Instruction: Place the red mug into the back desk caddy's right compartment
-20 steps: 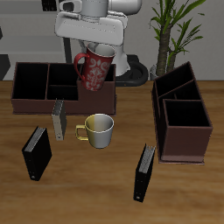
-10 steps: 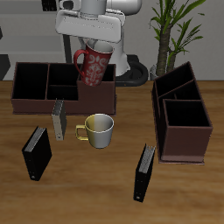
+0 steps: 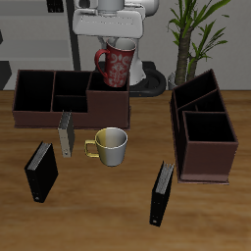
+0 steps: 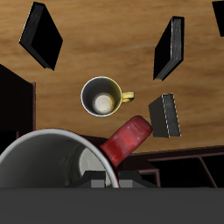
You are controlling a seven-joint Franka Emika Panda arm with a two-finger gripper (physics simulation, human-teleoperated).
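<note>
The red mug [image 3: 117, 67], with a pale swirly pattern, hangs in my gripper [image 3: 119, 44], which is shut on its rim. It is held nearly upright over the right compartment [image 3: 109, 101] of the back desk caddy [image 3: 34, 116], its base about level with the caddy's back wall. In the wrist view the mug's grey inside [image 4: 52, 171] fills the near field and its red handle [image 4: 128, 140] sticks out to the side. The caddy's dark walls [image 4: 179, 166] show beneath the mug.
A cream mug [image 3: 111, 145] with a yellow handle stands in front of the caddy. A grey book [image 3: 66, 134] stands beside it, and two black books [image 3: 41, 172] [image 3: 161, 193] stand nearer the front edge. A second caddy [image 3: 204, 132] is seen end-on, with a plant [image 3: 191, 34] behind it.
The gripper has lifted the red mug and carried it farther back. The mug has gone from tilted to nearly upright, over the right compartment.
</note>
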